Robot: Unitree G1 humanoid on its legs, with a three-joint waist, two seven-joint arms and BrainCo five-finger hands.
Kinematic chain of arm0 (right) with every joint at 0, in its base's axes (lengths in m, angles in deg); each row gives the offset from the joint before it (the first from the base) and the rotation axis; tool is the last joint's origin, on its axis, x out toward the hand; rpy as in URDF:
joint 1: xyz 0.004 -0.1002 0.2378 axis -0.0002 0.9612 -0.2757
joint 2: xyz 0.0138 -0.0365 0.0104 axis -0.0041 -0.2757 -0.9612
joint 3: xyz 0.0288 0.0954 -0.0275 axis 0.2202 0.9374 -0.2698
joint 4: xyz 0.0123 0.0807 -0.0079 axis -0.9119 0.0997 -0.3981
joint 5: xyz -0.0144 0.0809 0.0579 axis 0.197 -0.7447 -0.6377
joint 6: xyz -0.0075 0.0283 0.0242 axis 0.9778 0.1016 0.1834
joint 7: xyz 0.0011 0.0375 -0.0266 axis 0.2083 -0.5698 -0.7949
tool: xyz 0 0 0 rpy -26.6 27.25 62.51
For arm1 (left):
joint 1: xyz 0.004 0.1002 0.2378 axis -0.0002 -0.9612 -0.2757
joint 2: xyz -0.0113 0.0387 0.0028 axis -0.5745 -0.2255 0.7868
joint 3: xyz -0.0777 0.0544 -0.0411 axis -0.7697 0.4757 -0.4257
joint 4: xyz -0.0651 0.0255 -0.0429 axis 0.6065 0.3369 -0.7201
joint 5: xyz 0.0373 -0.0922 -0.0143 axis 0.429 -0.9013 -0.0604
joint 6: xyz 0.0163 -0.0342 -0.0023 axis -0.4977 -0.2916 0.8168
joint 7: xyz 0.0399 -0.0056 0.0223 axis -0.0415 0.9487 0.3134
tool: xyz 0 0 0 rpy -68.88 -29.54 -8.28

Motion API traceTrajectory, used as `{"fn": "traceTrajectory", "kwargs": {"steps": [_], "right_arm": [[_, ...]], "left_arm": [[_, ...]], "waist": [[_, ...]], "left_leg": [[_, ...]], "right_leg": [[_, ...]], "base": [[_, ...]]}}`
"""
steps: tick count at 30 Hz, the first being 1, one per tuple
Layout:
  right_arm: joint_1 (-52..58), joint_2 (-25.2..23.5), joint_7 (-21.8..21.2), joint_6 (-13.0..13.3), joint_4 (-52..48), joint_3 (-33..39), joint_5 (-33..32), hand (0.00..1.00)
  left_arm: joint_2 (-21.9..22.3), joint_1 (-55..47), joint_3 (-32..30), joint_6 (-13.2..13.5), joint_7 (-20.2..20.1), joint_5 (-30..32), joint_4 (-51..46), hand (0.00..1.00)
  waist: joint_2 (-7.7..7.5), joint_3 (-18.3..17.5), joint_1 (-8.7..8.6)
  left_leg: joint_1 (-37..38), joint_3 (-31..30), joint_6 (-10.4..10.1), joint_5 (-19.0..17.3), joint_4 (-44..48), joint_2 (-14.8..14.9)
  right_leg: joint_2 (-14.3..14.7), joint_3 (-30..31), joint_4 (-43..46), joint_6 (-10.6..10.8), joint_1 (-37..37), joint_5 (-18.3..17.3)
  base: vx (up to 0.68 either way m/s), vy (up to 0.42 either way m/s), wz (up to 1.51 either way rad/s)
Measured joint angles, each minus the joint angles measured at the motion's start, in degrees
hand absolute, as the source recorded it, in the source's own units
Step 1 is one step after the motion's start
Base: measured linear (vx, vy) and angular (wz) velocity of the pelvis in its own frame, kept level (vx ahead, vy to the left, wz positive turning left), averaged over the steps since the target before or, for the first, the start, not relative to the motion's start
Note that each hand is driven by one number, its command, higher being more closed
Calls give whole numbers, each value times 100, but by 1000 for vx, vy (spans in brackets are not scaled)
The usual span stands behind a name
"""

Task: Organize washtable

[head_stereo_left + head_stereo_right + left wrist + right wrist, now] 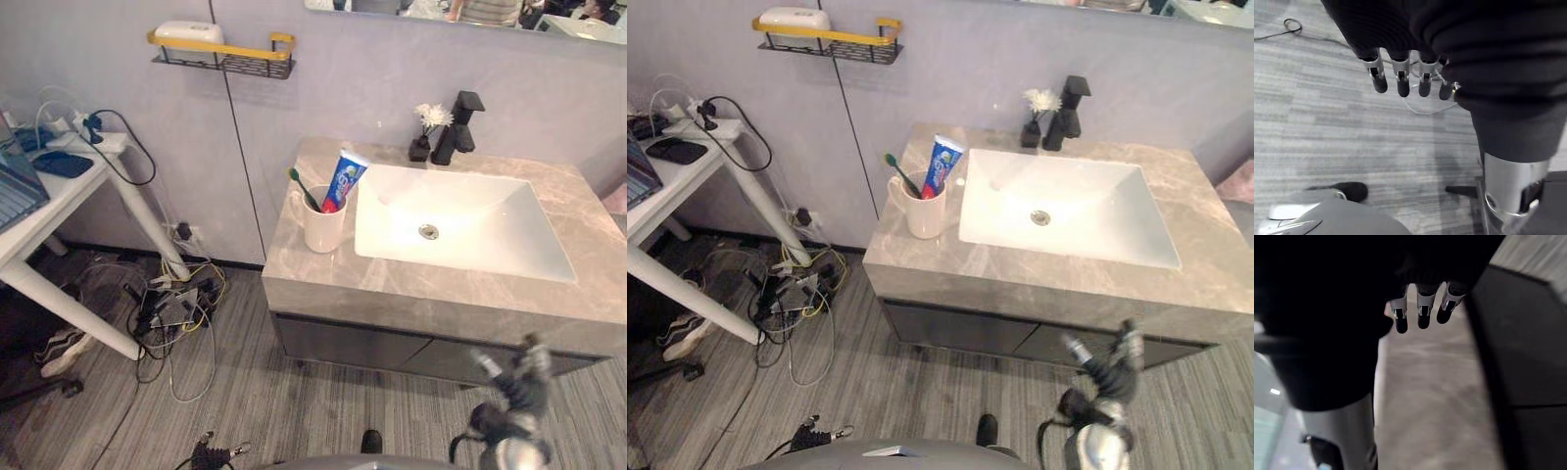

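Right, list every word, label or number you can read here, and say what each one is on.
Toothpaste tube in the white cup: printed lettering, too small and blurred to read.
White box on the wall shelf: no marking can be made out.
Counter and faucet: no text visible.

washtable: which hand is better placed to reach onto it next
Probably the right. The right hand is raised just in front of the front edge of the washtable, open and empty; the left hand hangs low over the floor.
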Motion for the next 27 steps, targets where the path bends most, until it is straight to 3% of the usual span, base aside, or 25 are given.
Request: {"fn": "traceTrajectory", "kwargs": {"steps": [7,13,15,18,23,25,27], "right_arm": [[-43,37,39,-231,2130,257,631,0],[-1116,534,45,-379,5349,914,612,0],[-1425,592,-155,-498,6157,1355,554,0],[-1502,603,-272,-499,6353,1499,363,0],[-1734,699,-381,-486,6524,1559,-79,0],[-1787,692,-382,-480,6517,1540,-153,0],[-1790,691,-381,-471,6498,1367,-283,0]], "left_arm": [[-27,94,146,5,200,-7,154,0],[-45,183,231,27,207,-144,228,0],[-46,327,109,75,81,-472,443,0],[-25,336,-229,107,-101,-1005,554,0],[192,342,-971,105,-245,-2641,374,0],[332,322,-1373,136,-169,-3478,-394,0],[449,272,-1648,345,51,-4048,-2128,0]], "waist": [[64,141,-18],[114,252,-15],[139,267,-14],[129,258,-13],[129,249,-14],[109,238,-12],[62,208,5]], "left_leg": [[159,454,9,-127,6,86],[293,342,22,-136,0,85],[290,95,24,-135,1,65],[305,-100,23,-134,-1,66],[358,-285,16,-121,-16,67],[325,-381,0,-57,-68,64],[279,-504,-11,34,-177,75]], "right_leg": [[103,258,0,-7,-41,5],[83,132,-7,-8,119,-5],[27,-118,-19,19,242,-68],[6,-316,-30,21,359,-131],[-10,-513,-32,24,501,-187],[-26,-613,-32,18,499,-191],[-27,-734,-32,2,482,-200]], "base": [[17,2,-31],[80,10,11],[55,12,51],[38,-1,38],[13,-6,20],[-27,-14,24],[-49,-23,29]]}}
